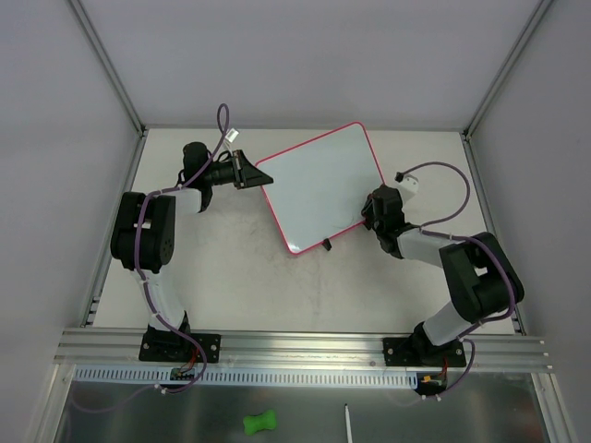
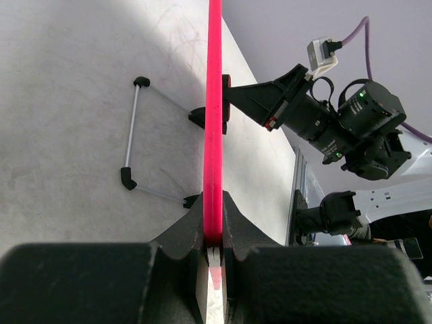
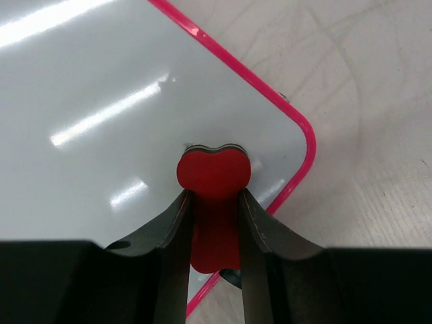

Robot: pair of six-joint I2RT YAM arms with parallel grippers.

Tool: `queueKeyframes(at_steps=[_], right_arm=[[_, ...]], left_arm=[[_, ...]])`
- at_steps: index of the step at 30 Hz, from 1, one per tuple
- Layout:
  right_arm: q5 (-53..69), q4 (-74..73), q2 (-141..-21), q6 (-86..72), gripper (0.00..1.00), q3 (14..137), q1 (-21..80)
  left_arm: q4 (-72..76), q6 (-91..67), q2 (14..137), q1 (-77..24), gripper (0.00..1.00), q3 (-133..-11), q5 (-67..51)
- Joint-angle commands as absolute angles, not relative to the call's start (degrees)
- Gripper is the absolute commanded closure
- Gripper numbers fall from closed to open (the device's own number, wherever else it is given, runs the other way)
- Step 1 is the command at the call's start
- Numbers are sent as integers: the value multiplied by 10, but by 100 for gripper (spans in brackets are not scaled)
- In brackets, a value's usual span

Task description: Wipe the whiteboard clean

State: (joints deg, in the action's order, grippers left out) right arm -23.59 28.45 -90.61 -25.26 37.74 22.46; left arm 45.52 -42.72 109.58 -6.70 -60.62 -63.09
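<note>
The whiteboard (image 1: 323,185) lies at the table's middle, white with a pink-red frame, its face blank. My left gripper (image 1: 247,173) is shut on the board's left edge. In the left wrist view that pink frame (image 2: 213,121) runs edge-on between the two fingers of the left gripper (image 2: 213,236). My right gripper (image 1: 372,210) is at the board's right corner, shut on a red eraser (image 3: 214,172) with a waisted shape. The eraser's head rests against the white surface (image 3: 101,101) near the rounded corner. A black clip (image 1: 327,245) sticks out of the board's near edge.
A wire stand with black tips (image 2: 131,131) hangs under the board in the left wrist view. A green object (image 1: 260,423) and a thin white stick (image 1: 348,423) lie in the tray below the rail. Aluminium posts (image 1: 109,65) frame the back corners.
</note>
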Motion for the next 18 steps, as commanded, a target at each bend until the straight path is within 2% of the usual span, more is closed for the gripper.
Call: queueKeyframes(at_steps=[1, 9, 18], right_arm=[[-161, 297, -925, -215, 100, 404, 293], [-142, 332, -949, -140, 100, 434, 352], [-145, 344, -956, -147, 100, 431, 353]], left_arm=[[425, -401, 1090, -73, 100, -612, -653], [421, -399, 1089, -74, 100, -613, -654], [417, -397, 1087, -74, 100, -613, -654]])
